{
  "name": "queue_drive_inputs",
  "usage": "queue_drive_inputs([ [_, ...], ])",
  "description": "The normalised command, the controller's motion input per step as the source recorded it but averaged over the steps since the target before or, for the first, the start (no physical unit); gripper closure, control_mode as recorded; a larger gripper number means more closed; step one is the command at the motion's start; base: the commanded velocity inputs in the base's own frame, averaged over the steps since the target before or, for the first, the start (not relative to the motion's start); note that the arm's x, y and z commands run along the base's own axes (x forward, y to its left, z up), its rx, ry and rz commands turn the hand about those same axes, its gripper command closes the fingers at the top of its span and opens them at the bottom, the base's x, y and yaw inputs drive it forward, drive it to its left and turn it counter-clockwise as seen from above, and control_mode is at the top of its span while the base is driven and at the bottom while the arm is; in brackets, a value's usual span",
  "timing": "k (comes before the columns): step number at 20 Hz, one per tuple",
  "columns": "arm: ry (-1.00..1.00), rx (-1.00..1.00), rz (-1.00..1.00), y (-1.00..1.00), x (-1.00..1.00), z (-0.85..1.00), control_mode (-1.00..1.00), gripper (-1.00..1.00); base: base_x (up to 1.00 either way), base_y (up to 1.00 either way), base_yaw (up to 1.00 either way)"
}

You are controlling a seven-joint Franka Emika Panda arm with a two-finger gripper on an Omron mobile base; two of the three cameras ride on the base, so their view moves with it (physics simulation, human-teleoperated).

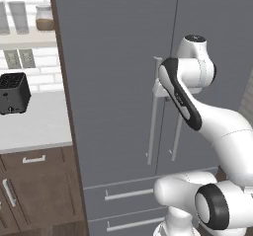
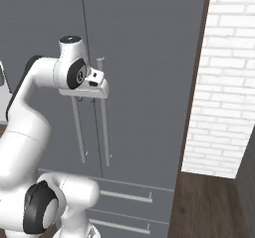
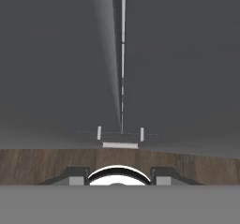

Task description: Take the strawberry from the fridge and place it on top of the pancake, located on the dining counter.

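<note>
fridge (image 1: 113,82): both doors closed, seam running down the middle; two drawers below, also closed.
handles (image 1: 152,112): two long silver bars, one on each side of the seam, close together with a narrow gap between them.
tool (image 2: 84,98): at the top of the handles, pressed near the door face; fingers spread wide apart, so it is released.
arm (image 1: 197,106): bent in front of the right door, elbow out toward the base.
left edge: dark wood panel (image 1: 66,111) borders the fridge; counter (image 1: 34,124) beyond it carries a black toaster (image 1: 14,93).
right edge: white brick wall (image 2: 224,77) stands just beside the fridge, wood floor (image 2: 209,207) open at its foot.
strawberry: none to be seen with the doors closed.
</note>
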Motion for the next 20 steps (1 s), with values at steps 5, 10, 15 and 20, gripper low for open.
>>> queue_drive_inputs([
  [5, 0.0, 0.0, 0.0, 0.0, 0.0, 0.0, 1.0, -1.0, 0.0, 0.0, 0.0],
  [10, 0.0, 0.0, 0.0, 0.0, 0.0, 0.0, 1.0, -1.0, -0.22, -0.03, 0.0],
  [15, 0.0, 0.0, 0.0, 0.0, 0.0, 0.0, 1.0, -1.0, -0.42, -0.02, 0.0],
  [20, 0.0, 0.0, 0.0, 0.0, 0.0, 0.0, 1.0, -1.0, -0.46, 0.0, 0.0],
])
